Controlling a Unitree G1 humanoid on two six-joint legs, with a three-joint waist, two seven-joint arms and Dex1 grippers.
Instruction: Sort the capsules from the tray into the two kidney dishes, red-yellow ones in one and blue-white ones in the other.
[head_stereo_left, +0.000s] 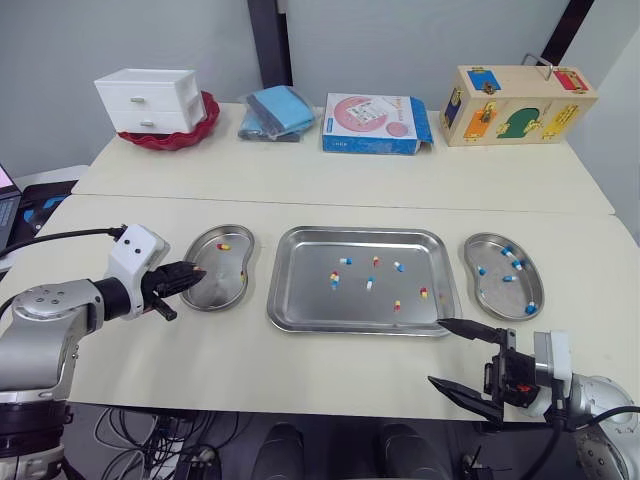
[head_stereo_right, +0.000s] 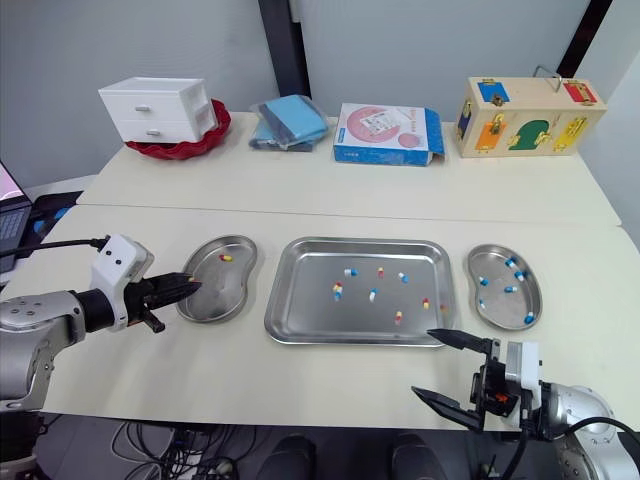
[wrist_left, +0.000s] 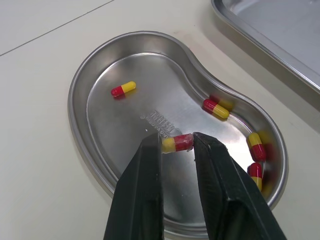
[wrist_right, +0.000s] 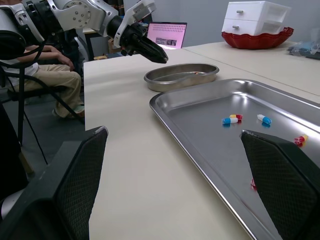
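Left gripper (wrist_left: 176, 141) — clamping a red-yellow capsule (wrist_left: 179, 143) over the left kidney dish (wrist_left: 79, 100); its wrist view is showing four more inside, the head views just one or two. Right gripper (head_stereo_left: 437, 351) — hanging agape at the near-right corner of the tray (head_stereo_left: 300, 300).

One tray (head_stereo_left: 300, 295), two kidney dishes (head_stereo_left: 215, 287), nine red-yellow capsules (wrist_left: 123, 89), nine blue-white capsules (head_stereo_left: 508, 278), two end effectors (head_stereo_left: 198, 271).
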